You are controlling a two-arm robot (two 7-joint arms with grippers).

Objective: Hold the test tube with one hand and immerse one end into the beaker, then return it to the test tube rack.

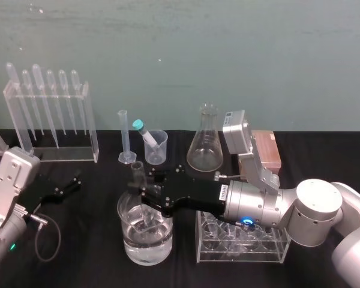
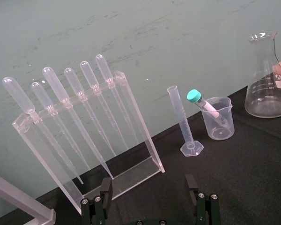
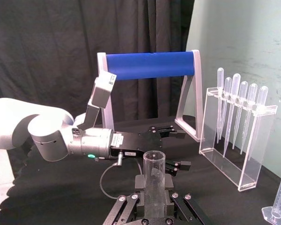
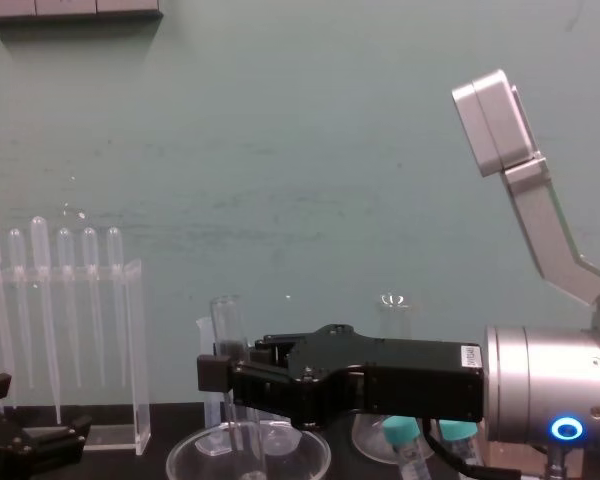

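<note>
From the head camera I see my right gripper (image 1: 145,201) clamped on the long, thin, clear glass test tube (image 1: 137,180). The tube stands nearly upright with its lower end inside the wide clear glass beaker (image 1: 125,207) of clear liquid. The clear acrylic test tube rack (image 1: 240,255) sits just beside the beaker. My left gripper (image 1: 63,189) sits low over the black table (image 1: 90,261), well to the left. The left wrist camera shows its fingers (image 2: 104,199) spread apart, holding nothing. The right wrist camera shows the tube's rim standing up between the pinching fingers. The chest camera shows the tube upright above the beaker's rim.
</note>
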